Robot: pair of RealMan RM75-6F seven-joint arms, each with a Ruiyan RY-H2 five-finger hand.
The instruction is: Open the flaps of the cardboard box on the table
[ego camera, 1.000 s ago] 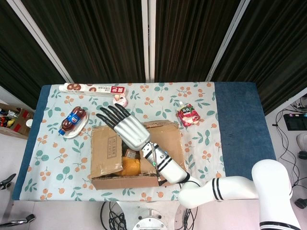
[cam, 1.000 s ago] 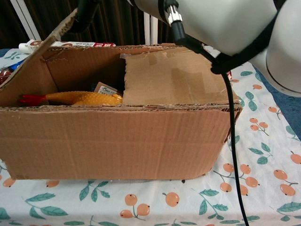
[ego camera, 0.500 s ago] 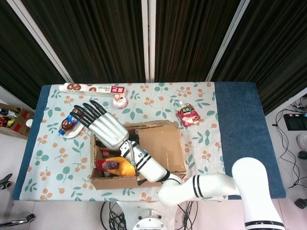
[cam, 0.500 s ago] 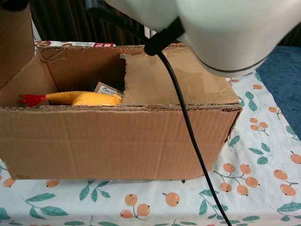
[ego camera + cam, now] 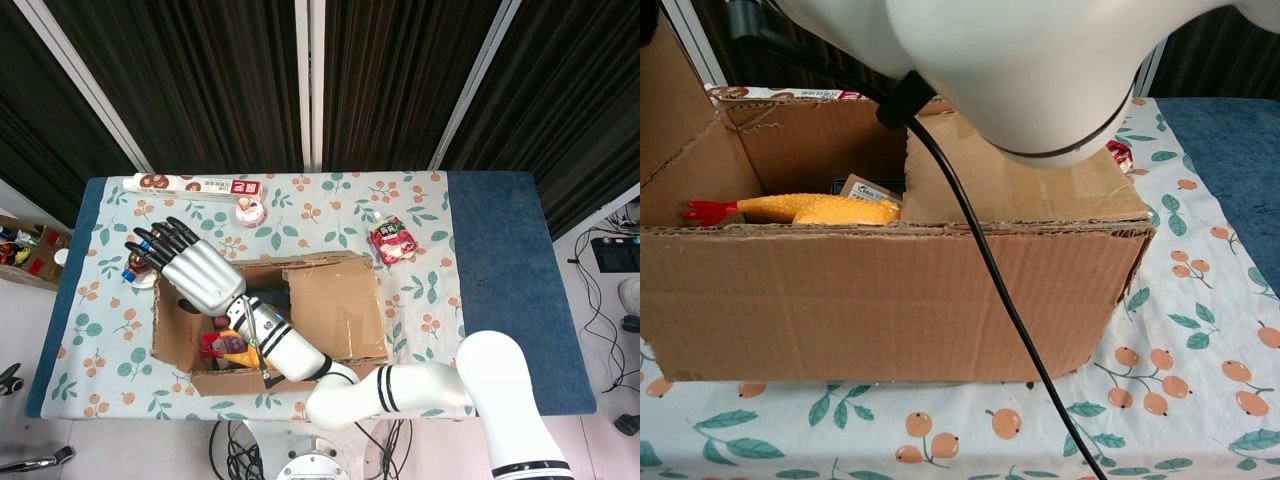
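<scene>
Your right hand [image 5: 190,272] has swept to the left of the frame, fingers [image 5: 152,238] spread, pushing the left flap [image 5: 170,338] wide open. The box [image 5: 335,310] sits mid-desk. Its right flap [image 5: 1025,165] is shut; open it next.

The cardboard box [image 5: 290,320] sits upright and plain brown on the worktop, directly under the robot hand [image 5: 188,268]. Its left flap [image 5: 172,335] is folded outward, below the spread fingers, leaving that half open. The right flap [image 5: 335,310] still lies flat across the top, on the far side from the robot hand.
</scene>
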